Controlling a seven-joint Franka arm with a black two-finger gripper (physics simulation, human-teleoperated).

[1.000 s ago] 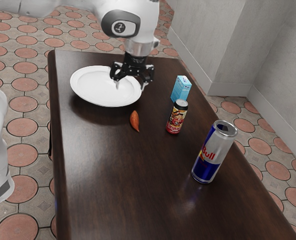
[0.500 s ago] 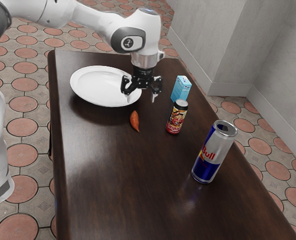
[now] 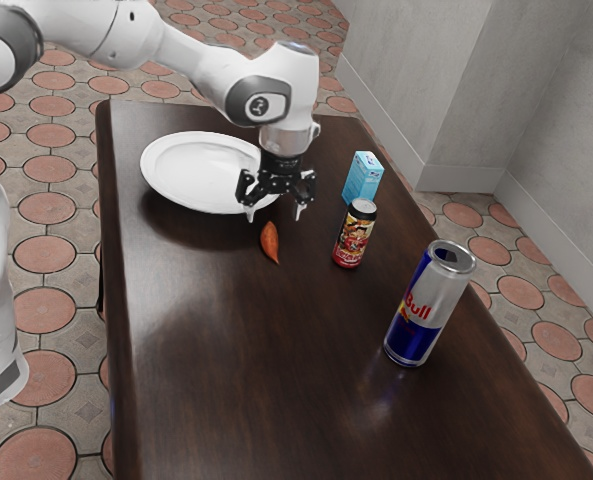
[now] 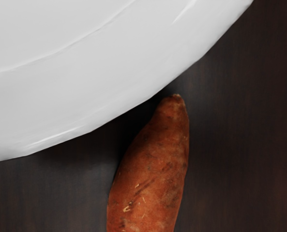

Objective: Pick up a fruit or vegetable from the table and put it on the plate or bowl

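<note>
**Soft, even light on a glossy dark surface**

In the exterior view the light is bright and diffuse, falling from above and leaving no hard-edged shadows. The dark surface [image 3: 226, 350] gleams like polish. A pale sheen spreads near the foot of the tall can [image 3: 426, 305], and a dim mirrored smudge lies along the near rim of the plate [image 3: 191, 165]. The can's silver side carries bright streaks.

In the wrist view the plate [image 4: 85, 72] is almost pure white (only faint grey lines mark its curve). A soft shadow lies under its rim beside the sweet potato [image 4: 153, 164], whose skin is evenly lit.
</note>
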